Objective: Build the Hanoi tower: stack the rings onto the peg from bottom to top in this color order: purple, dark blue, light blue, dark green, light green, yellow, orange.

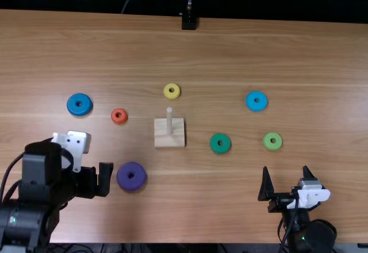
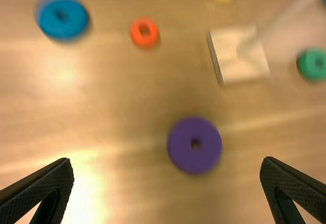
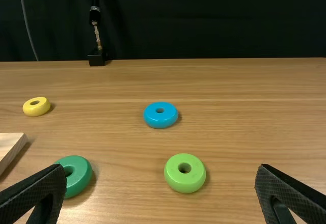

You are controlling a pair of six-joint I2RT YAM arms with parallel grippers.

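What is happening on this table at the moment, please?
A Hanoi tower is to be built, but the peg is bare and all seven rings lie apart on the table. Neither arm holds anything. The left gripper, open, is beside the purple ring, the one meant to go on first. The right gripper, also open, is near the light green ring.

open table point(image 1: 158, 164) between purple ring point(image 1: 138, 183) and wooden base point(image 1: 177, 138), upright peg point(image 1: 169, 121) standing on the base
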